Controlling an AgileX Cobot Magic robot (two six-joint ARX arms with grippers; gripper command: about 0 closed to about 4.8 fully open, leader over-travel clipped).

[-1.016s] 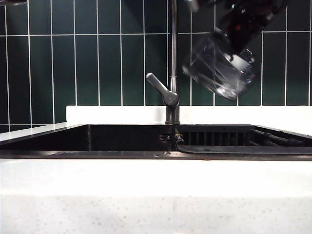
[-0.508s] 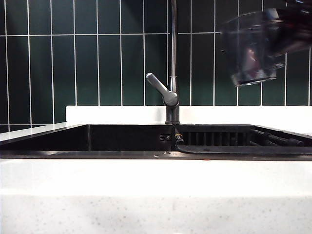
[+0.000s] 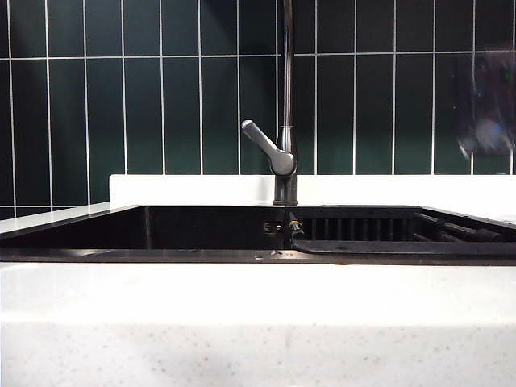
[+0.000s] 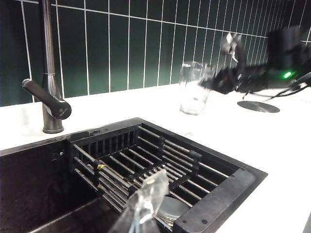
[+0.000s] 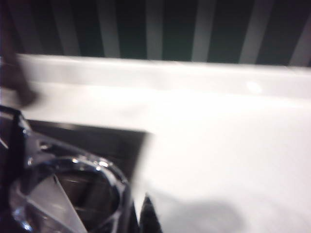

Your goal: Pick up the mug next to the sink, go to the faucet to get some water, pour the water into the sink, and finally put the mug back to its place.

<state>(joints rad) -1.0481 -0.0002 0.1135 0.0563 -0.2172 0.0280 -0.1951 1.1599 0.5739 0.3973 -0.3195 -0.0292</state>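
R end effector (image 4: 221, 80) is clamped on the mug (image 4: 194, 88), jaws nearly closed on its wall, holding it upright above the white worktop (image 4: 272, 141) just past the sink's rack end. In the exterior view the mug (image 3: 486, 103) is only a motion-blurred smear at the far right edge, up against the dark green tiles; the R wrist view is blurred too, with the mug's rim (image 5: 73, 194) close under the camera.

L end effector (image 4: 146, 204) is fully closed w/ nothing held, hanging over the sink (image 4: 214, 204) near the rack (image 4: 141, 162).

Mug: clear, colourless faceted glass; can't tell if any water is in it. Sink: black basin, slotted black rack across its right part, a round metal piece showing under the bars.

Faucet (image 3: 284, 105) stands behind the sink, well apart from the mug, lever angled up to the left
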